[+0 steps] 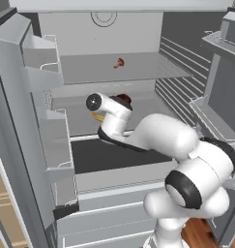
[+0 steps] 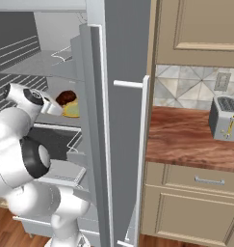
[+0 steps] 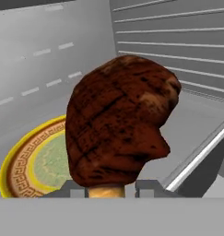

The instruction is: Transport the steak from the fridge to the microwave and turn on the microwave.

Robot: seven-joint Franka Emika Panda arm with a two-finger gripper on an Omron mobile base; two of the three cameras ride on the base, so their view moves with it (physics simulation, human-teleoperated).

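Note:
The steak (image 3: 120,120), a dark brown seared lump with a tan edge, fills the middle of the hand view. My gripper (image 3: 111,189) is shut on its lower edge, one fingertip on each side. It hangs just above a round yellow plate (image 3: 28,161) on a middle shelf of the fridge (image 1: 109,82). From the base views the steak (image 1: 123,99) (image 2: 66,98) shows beyond my white hand, with the plate (image 2: 72,110) under it. The microwave is out of view.
A tiny brown mushroom-shaped piece (image 1: 119,63) lies on the upper shelf. Door bins (image 1: 53,131) stand close on the left, shelf walls on the right. The open fridge door (image 2: 121,125) separates the arm from a wooden counter (image 2: 186,140) with a toaster (image 2: 227,118).

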